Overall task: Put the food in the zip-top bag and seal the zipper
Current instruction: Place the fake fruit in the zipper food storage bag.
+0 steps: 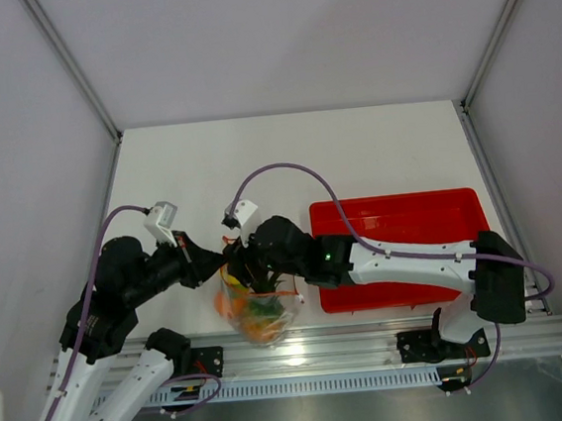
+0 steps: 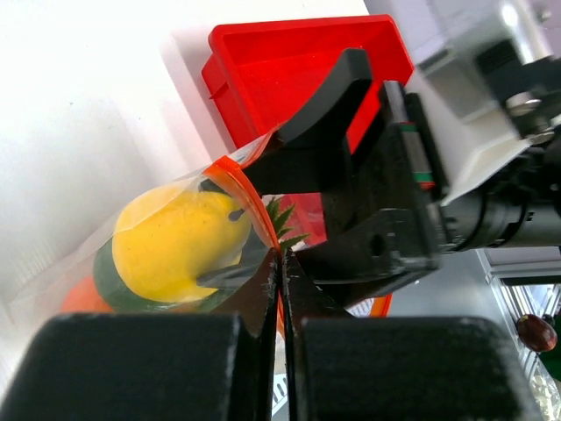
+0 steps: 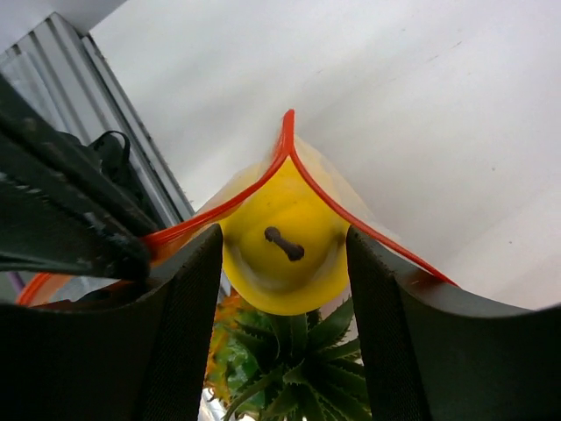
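I'm clamping my left hand [image 2: 282,285] on the rim of the zip-top bag [image 1: 256,312] beside the red tray [image 1: 401,214]; my right hand [image 3: 285,298] is around the lemon in the bag's mouth. The lemon [image 3: 280,281] and pineapple crown [image 3: 298,377] are showing inside, while the lower fruit is lying mostly hidden.

Top cam sits high behind the arm bases, looking down over the whole table [image 1: 286,160]; left wrist cam's low and tight, facing the red tray [image 2: 289,61]; right wrist cam's right against the zip-top bag [image 1: 256,312] mouth; both wrist views share the yellow lemon [image 2: 175,241].

bright overhead light, whites blown out, close foreground blurred
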Tool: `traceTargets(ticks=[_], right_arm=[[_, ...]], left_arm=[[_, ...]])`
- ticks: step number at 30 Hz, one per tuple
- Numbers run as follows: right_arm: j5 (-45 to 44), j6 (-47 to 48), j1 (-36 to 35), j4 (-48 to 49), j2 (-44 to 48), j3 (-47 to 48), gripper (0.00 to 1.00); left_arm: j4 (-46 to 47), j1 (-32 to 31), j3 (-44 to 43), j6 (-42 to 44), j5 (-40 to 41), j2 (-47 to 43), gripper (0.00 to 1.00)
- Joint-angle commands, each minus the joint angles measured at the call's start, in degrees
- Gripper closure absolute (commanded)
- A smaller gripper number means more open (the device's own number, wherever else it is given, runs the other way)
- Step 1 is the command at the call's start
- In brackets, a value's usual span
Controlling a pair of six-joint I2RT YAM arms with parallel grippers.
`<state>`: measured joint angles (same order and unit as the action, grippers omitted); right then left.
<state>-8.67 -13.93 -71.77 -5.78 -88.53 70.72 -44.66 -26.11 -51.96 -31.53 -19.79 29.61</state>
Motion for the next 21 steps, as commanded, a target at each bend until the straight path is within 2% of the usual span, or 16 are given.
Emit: traceTargets(ticks=[1,4,5,8,9,11,16,19,21], right_arm=[[-2.1,2.3,0.7,0.5,-1.5,3.3,0.41],[-2.4,1.8,1.0,0.4,-2.2,3.1,0.53],[-2.6,1.5,0.9,0.4,-2.1,3.0,0.63],[-3.4,0.7,0.8,1.2,-1.3,1.3,0.78],[-3.5,0.0,0.5,1.8,-0.4,0.8,0.88],[-3.2,-1.0,0.4,2.9,1.0,-0.8,0.96],[1.6,-2.4,0.6,3.4,2.3,-3.1,0.99],[-1.2,-2.9,0.1,2.4,3.7,-3.9,0.97],[-3.1,-3.5,0.3,0.8,4.6,-3.8,0.91]], left_arm=[[2.6,0.3,-1.1,-0.9,-1.5,0.2,0.99],[2.6,0.3,-1.4,-0.9,-1.3,0.2,1.0],[2.6,0.3,-1.2,-0.8,-1.2,0.2,0.99],[2.5,0.3,-1.0,-0.6,-1.0,0.1,0.99],[2.5,0.3,-0.9,-0.6,-1.0,0.0,1.0],[2.6,0.3,-0.5,-0.6,-0.8,0.0,1.0],[2.8,0.3,-0.2,-0.5,-0.8,0.0,0.99],[2.9,0.3,-0.1,-0.3,-0.7,0.0,0.99],[3.2,0.3,0.3,-0.3,-0.7,0.1,1.0]])
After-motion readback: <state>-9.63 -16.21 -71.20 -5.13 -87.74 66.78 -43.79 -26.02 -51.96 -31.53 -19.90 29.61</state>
